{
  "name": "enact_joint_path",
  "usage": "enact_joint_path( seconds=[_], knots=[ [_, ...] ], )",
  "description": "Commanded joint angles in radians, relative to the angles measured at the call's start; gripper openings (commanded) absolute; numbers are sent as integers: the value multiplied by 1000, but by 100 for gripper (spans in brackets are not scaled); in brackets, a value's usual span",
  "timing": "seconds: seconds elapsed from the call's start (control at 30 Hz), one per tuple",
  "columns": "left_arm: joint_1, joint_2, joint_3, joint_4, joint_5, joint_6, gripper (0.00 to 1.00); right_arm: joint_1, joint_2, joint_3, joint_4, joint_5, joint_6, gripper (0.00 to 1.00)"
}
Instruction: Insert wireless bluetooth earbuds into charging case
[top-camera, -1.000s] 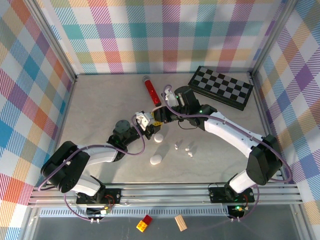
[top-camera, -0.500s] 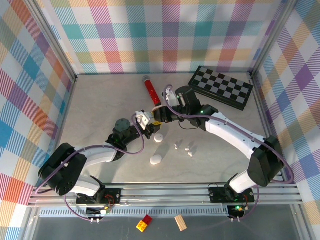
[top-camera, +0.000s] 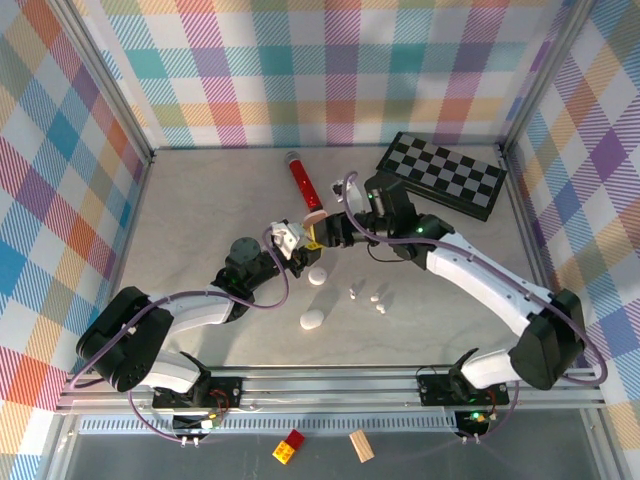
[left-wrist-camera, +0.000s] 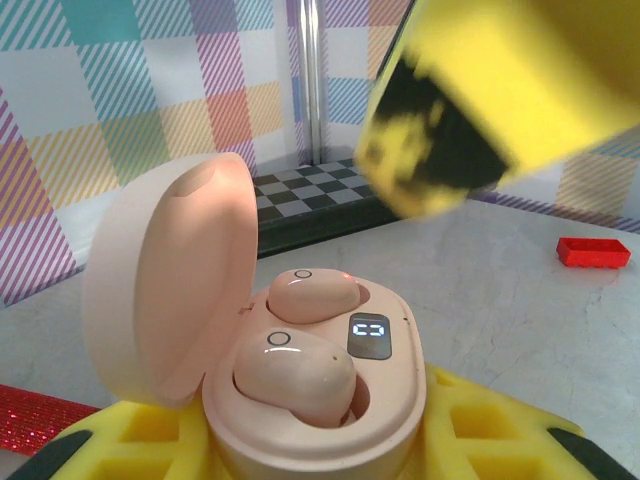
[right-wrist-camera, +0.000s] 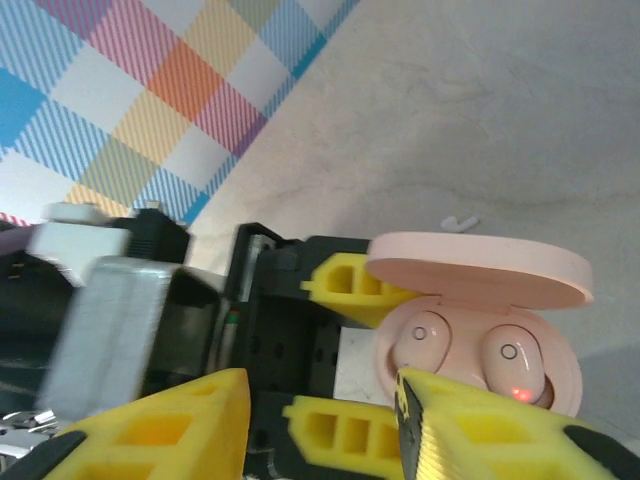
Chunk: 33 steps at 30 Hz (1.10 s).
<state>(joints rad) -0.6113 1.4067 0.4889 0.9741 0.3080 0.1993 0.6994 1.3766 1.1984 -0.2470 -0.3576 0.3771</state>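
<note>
Two pink earbuds (left-wrist-camera: 295, 372) sit in the open pink charging case (left-wrist-camera: 396, 388), which the left gripper (top-camera: 307, 240) clamps; the right gripper (right-wrist-camera: 320, 425) stands parted, empty, just beside it.

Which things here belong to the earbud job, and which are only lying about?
Job: pink case, two pink buds seated inside, held by left gripper; three loose white buds; two white cases.
Lying about: red tube, chessboard, red block, wooden block.
</note>
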Motion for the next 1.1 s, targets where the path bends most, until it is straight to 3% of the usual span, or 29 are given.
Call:
enact_joint_path(
  seconds=[0.0,0.1,0.3,0.57,0.83,1.07],
  knots=[
    [-8,-6,25,26,6,20,27,-6,-50,5,-3,64,-16,46],
    [-8,-16,25,12,19,35,27,-31,-24,61,-84,131,-18,50],
    [-8,-37,14,11,43,48,27,-53,92,214,-203,199,-41,65],
    [-8,-57,2,8,45,46,27,-57,252,365,-329,231,-45,67],
    [-8,-54,2,14,27,30,27,-56,202,273,-283,163,-37,67],
    [-8,-55,11,18,23,23,27,-63,91,166,-209,94,50,76]
  ],
)
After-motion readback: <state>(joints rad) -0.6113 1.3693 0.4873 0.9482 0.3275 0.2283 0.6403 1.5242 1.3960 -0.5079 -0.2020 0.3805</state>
